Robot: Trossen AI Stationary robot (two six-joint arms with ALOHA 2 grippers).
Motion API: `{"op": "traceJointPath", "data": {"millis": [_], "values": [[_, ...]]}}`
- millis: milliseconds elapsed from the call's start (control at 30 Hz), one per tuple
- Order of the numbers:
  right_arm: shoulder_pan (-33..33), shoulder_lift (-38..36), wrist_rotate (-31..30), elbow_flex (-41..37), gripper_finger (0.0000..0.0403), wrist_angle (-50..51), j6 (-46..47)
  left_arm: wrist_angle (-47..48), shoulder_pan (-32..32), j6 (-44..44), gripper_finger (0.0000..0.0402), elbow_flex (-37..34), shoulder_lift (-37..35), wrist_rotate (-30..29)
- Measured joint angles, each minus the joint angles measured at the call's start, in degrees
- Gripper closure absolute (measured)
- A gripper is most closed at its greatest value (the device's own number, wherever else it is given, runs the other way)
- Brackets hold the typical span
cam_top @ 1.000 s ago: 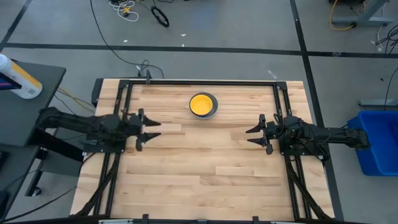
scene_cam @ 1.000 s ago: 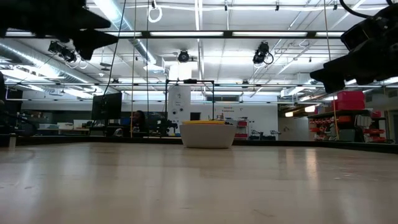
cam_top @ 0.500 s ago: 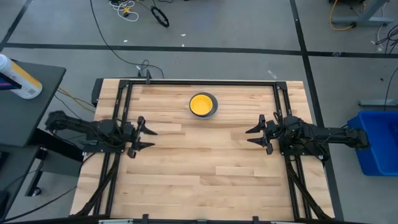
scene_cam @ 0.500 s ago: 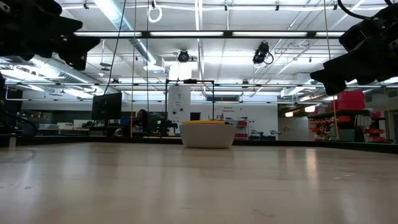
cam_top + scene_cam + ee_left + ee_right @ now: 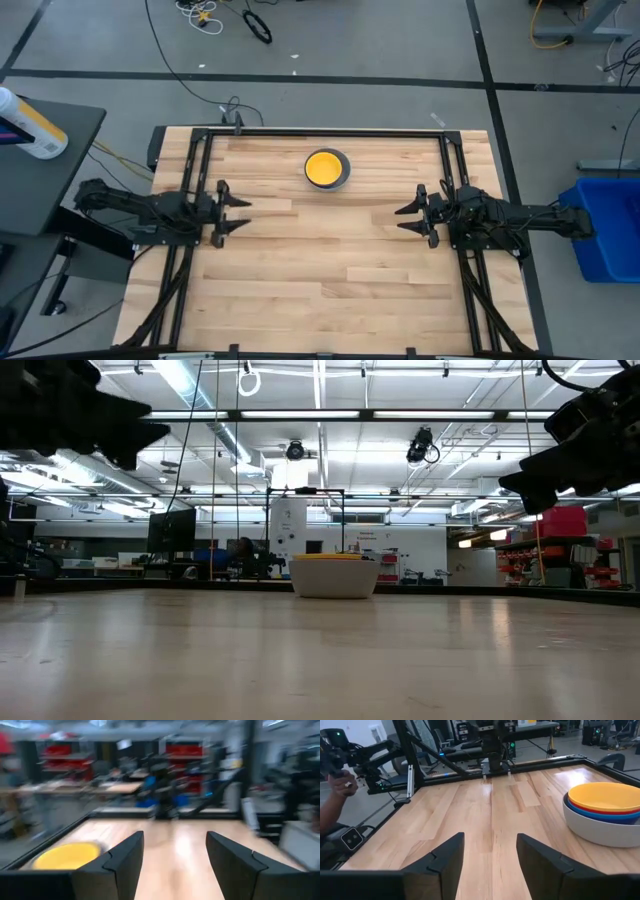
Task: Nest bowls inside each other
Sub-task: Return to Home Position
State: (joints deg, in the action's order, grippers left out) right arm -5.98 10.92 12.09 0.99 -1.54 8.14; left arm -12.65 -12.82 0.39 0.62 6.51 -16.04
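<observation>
The bowls point(image 5: 327, 168) stand nested in one stack on the table's far middle, resting on the base of the grey outer bowl point(image 5: 600, 827); the yellow bowl point(image 5: 605, 796) is innermost, with red and blue rims showing beneath it. In the low view the stack point(image 5: 334, 574) sits upright. My left gripper point(image 5: 236, 214) hovers open at the table's left side, well clear of the stack. My right gripper point(image 5: 408, 214) hovers open at the right side, fingers pointing toward the table's middle, nothing between them.
A black metal frame point(image 5: 320, 132) runs along the table's far, left and right edges. A blue bin point(image 5: 605, 228) stands off the table at the right. A person's hand point(image 5: 335, 782) shows beyond the table's near side. Bare wood point(image 5: 330, 270) fills the near half.
My left gripper has drawn back toward the table's left edge and sunk lower, rolling a little as it went; it stays open. The right arm and the stack of bowls have kept still.
</observation>
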Motion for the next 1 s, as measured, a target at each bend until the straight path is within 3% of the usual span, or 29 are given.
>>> {"op": "traceJointPath", "data": {"millis": [100,233,367,667,1000], "values": [[0.0,0.0,-0.01,0.0,0.0215,0.0,0.0,0.96,-0.04,0.3,0.018,-0.02,-2.29,3.51],[0.0,0.0,0.0,0.0,0.0212,0.01,0.26,7.42,0.01,-2.54,0.018,-0.04,-6.59,3.01],[0.0,-0.02,-0.01,0.0,0.0207,-0.01,1.01,9.26,0.02,-4.55,0.018,0.07,-6.32,0.52],[0.02,-0.01,0.14,0.0,0.021,-0.07,2.33,8.84,0.02,-2.28,0.018,0.02,-6.41,3.57],[0.02,-0.02,0.08,-0.02,0.0209,-6.32,5.95,8.83,0.02,-2.98,0.018,0.02,-6.41,1.86]]}}
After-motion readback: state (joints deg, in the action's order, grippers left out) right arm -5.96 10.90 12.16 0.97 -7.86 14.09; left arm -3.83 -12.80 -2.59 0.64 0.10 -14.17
